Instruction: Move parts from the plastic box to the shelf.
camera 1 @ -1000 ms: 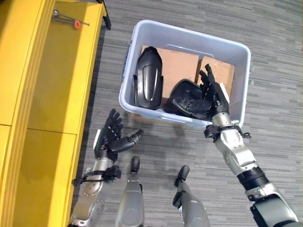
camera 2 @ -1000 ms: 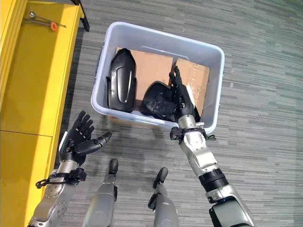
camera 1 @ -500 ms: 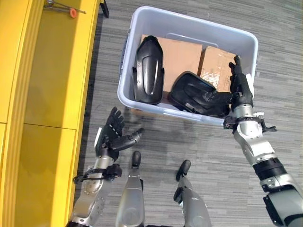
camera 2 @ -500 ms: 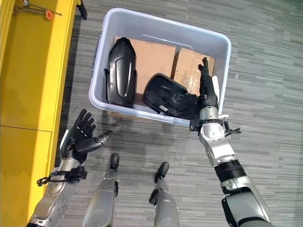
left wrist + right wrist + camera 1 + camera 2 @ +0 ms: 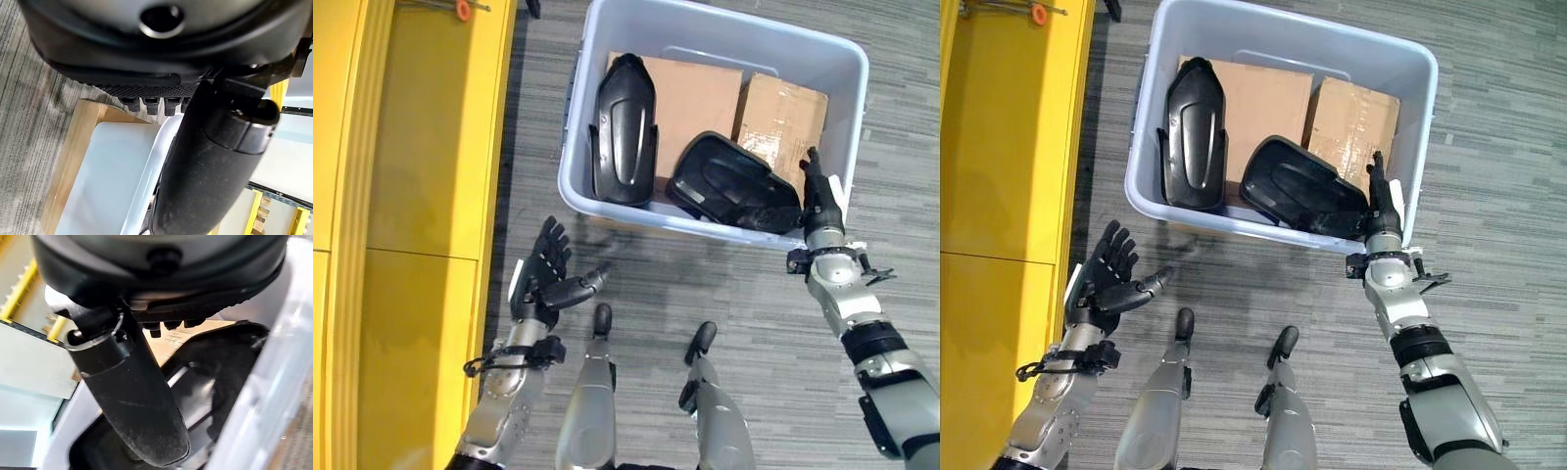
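At the near right corner of the plastic box point(image 5: 847, 59), the right hand point(image 5: 820, 201) stands with fingers straight and holding nothing, its fingertips inside the box near the right wall; whether they touch the wall cannot be told. Immediately left of the hand, as the right wrist view confirms, lies the broad black part point(image 5: 734, 184), tilted against the near wall towards that right corner. A second, elongated black part point(image 5: 622, 127) rests along the box's left side, well apart from the hand. Both parts lie on two cardboard pieces point(image 5: 690, 93) lining the box floor. The left hand point(image 5: 543, 279) hovers over the grey floor point(image 5: 724, 284) outside the near left corner of the box, fingers spread and empty. The yellow shelf point(image 5: 401, 176) runs along the far left, with a small red-tipped tool point(image 5: 462, 8) at its far end and no parts on it. The step in hand appears to be the reach for a first part. The next move calls for lowering the right hand onto the broad part and curling the fingers round an edge; its sloped, smooth shell may slip.
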Motion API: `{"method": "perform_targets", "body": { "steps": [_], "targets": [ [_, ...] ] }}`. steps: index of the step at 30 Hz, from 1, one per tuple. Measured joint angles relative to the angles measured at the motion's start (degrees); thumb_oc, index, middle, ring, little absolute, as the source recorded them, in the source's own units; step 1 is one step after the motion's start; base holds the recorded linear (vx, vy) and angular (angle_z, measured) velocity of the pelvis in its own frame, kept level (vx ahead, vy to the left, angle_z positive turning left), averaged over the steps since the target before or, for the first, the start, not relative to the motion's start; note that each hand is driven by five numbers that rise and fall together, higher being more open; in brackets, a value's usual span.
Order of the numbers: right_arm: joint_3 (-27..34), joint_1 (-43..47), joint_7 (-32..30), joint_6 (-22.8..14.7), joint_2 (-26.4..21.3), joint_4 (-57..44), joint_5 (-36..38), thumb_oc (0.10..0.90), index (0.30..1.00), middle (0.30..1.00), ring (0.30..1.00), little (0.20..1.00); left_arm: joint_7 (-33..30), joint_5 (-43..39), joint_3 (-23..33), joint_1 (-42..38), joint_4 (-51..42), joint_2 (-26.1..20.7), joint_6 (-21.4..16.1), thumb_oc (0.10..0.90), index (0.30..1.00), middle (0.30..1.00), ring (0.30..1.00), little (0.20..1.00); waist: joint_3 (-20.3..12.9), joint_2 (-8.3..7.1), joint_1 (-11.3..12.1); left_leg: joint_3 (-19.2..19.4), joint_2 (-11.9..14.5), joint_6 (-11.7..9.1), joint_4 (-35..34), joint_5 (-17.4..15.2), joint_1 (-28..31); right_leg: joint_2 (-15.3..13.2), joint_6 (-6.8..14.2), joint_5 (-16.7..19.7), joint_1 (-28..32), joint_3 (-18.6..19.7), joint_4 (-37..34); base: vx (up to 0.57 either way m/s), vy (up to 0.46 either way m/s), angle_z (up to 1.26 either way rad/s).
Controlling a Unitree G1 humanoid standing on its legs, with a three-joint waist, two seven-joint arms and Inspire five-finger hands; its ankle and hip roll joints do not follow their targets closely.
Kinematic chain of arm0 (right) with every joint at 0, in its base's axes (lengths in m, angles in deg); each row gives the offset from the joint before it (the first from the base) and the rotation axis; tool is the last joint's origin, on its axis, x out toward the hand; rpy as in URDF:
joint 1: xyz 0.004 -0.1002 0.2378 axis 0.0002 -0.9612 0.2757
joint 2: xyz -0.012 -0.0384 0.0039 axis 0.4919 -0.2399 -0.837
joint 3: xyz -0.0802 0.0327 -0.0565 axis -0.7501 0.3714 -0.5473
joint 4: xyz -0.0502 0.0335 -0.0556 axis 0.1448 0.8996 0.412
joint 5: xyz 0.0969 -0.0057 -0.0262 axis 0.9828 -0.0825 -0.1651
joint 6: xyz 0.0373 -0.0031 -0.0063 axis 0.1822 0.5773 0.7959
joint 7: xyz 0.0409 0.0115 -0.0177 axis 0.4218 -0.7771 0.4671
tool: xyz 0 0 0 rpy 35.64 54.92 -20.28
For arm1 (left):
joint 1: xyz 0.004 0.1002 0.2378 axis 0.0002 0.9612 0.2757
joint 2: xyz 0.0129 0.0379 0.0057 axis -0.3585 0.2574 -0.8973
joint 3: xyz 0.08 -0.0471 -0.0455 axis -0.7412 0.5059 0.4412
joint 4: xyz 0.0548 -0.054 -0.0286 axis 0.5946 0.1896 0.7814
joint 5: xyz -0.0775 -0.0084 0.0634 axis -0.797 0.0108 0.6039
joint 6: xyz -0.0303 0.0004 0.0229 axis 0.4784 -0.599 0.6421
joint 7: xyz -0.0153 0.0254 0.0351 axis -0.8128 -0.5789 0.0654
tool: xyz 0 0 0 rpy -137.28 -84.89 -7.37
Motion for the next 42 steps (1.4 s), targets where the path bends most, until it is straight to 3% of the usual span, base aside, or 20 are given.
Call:
{"method": "perform_targets", "body": {
  "steps": [21, 25, 42],
  "targets": [
    [-2.51, 12.23, -1.82, 0.13, -4.61, 8.38, -3.62, 0.9, 1.0, 1.0, 1.0, 1.0, -1.25, 0.03, -0.43, -1.57, 0.09, 0.03, -0.34, 0.9, 1.0, 1.0, 1.0, 1.0, 0.13, 0.67, 0.07, -0.32, -0.12, 0.1, 0.78, 0.08, -3.19, -0.16, -0.05, 0.3, -2.6, -0.25, 0.0, 0.0, -0.001, 0.0],
    [-4.53, 16.74, -2.57, -0.02, -5.53, 14.95, -5.67, 0.9, 1.0, 1.0, 1.0, 1.0, -1.28, 0.03, -0.48, -1.7, 0.08, 0.03, -0.85, 0.9, 1.0, 1.0, 1.0, 1.0, 0.11, 0.72, 0.11, -0.95, -0.19, 0.13, 0.98, 0.13, -4.1, -0.19, -0.04, 0.4, -3.3, -0.5, 0.0, 0.0, -0.005, 0.01],
    [-10.0, 26.23, -4.06, 0.6, -10.41, 27.17, -9.74, 0.9, 1.0, 1.0, 1.0, 1.0, -2.65, 0.06, -3.37, -4.95, 0.98, 0.17, -2.42, 0.9, 1.0, 1.0, 1.0, 1.0, 0.22, 3.99, 2.67, -2.93, -1.37, 0.6, 1.63, 1.31, -10.54, -1.25, 0.11, 1.14, -8.09, -2.28, 0.0, 0.0, -0.009, 0.06]
  ]
}}
